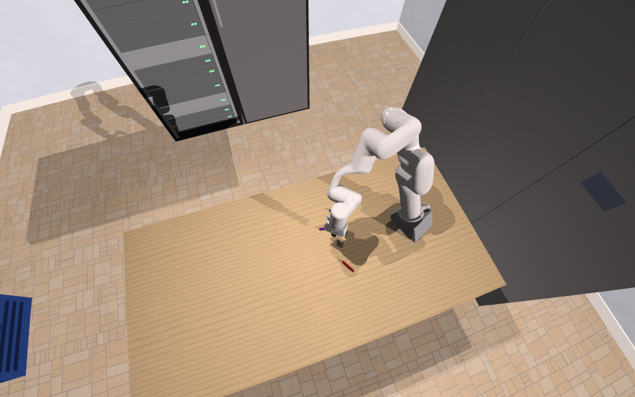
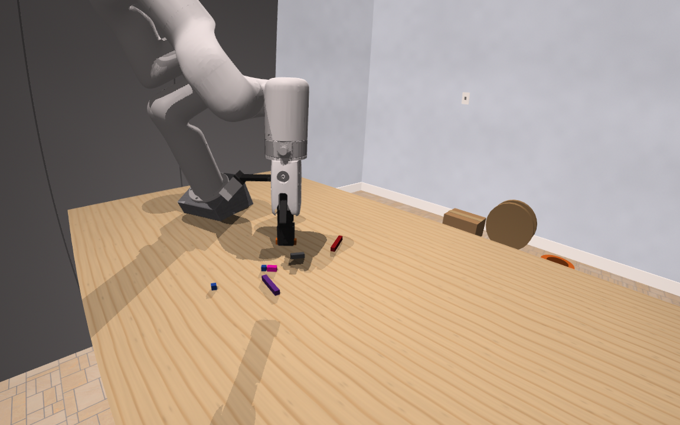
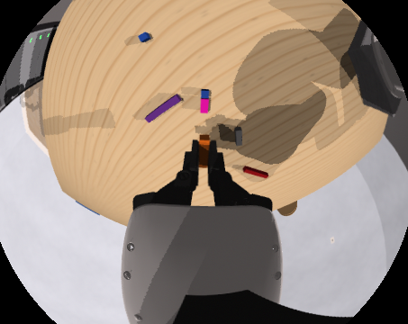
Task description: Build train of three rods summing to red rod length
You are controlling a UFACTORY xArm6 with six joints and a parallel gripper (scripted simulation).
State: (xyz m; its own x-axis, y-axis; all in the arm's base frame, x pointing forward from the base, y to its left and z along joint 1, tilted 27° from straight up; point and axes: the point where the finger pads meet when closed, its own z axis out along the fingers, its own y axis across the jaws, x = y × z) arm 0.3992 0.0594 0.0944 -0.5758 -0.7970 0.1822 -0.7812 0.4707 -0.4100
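Indoors, claw (image 1: 333,236) (image 2: 285,242) (image 3: 204,149) nearly closed, gripping orange rod (image 2: 294,241) (image 3: 204,150) above wooden table (image 1: 221,296) (image 2: 385,327) (image 3: 100,90); tiled floor (image 1: 77,212) (image 2: 41,385) beyond.

From where I stand, this looks like a server room or a computer lab. A tall black rack (image 1: 209,59) of stacked server units rises by the wall, pairs of small green lights glowing down its front. Right beside it is a closed grey cabinet (image 1: 270,59). Pale, plain walls (image 2: 543,63) carry a small wall plate (image 2: 465,98). Across the room, a white robot arm (image 1: 401,138) (image 2: 205,68) is mounted on the wood-grain tabletop (image 1: 221,296) (image 2: 385,338) (image 3: 100,90), which gives the place its lab side.
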